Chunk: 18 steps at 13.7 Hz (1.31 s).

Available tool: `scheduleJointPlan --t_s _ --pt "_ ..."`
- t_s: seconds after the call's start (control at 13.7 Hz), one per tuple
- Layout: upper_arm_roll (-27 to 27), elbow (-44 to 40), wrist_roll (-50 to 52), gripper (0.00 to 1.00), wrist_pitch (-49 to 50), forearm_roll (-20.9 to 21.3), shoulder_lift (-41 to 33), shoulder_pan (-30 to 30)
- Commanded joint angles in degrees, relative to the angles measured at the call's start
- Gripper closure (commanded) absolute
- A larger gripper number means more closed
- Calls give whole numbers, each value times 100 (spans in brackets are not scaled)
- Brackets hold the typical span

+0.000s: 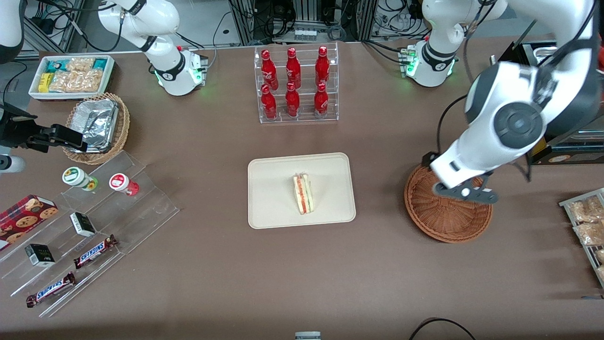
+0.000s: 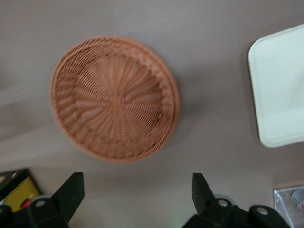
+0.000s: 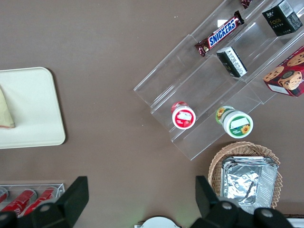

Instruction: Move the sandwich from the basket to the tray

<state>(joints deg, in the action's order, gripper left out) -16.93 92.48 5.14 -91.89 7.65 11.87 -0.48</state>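
I have the gripper [image 2: 135, 197] hanging above the basket [image 1: 447, 210], its fingers [image 2: 71, 190] spread wide apart with nothing between them. The basket is empty in my wrist view, and the sandwich [image 1: 302, 193] already lies on the tray [image 1: 269, 208], roughly at the middle, well apart from the basket.

From my seat, the job looks done, so the main risk now is the arm itself. If I drop it from this height, the open fingers could catch the woven rim and push or tip the light basket across the worktop [image 1: 330, 283]. A sideways sweep toward the tray could clip its low rim and jolt the sandwich, which seems to rest on one narrow side and might topple or shed its layers. I would lift straight up before going anywhere.

The sandwich is a small wedge of pale bread, its cut edge showing a red stripe and a green one between the slices. It looks soft and easily squashed.
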Motion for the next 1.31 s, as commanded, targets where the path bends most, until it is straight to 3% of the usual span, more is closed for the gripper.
scheduleJointPlan --t_s 0.0,0.51,0.73,0.95,1.24 --pt "-47 262 -127 0 232 -141 -439 154" --pt "-38 253 -478 0 813 -229 -870 609" --pt "58 244 -593 0 953 -527 -1107 909" --pt "470 209 -593 0 998 -800 -1231 787" --pt "964 183 -593 0 998 -792 -1310 303"
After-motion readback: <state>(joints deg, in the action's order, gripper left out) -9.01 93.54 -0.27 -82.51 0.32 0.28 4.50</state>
